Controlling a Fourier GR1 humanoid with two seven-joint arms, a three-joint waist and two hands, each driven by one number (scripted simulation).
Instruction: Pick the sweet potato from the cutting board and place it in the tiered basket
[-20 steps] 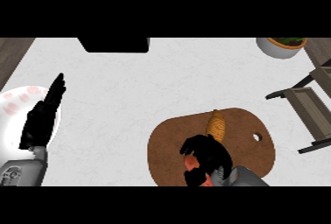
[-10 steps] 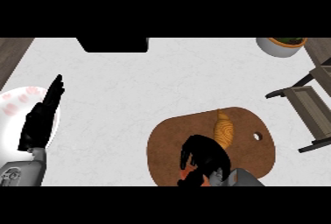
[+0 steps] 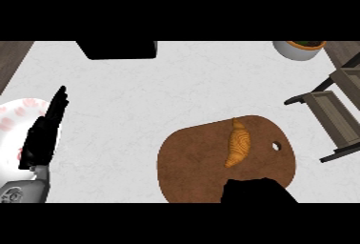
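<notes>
Far left, the left robot hand (image 3: 44, 133) rests with fingers straight and together, lying over a white plate (image 3: 15, 119) at the surface's (image 3: 175, 86) edge. Moving right, a croissant (image 3: 237, 142) lies lengthwise on the brown cutting board (image 3: 197, 162), free of any grip. It looks soft, fairly light, tapered and apt to roll, so any grip on it belongs across its thick middle. Just near of it, the right robot hand (image 3: 256, 190) is a dark shape at the lower edge, so whether it is wide or narrow I cannot tell. It has drawn back from the croissant since a second ago. The tiered basket (image 3: 337, 109) waits far right
</notes>
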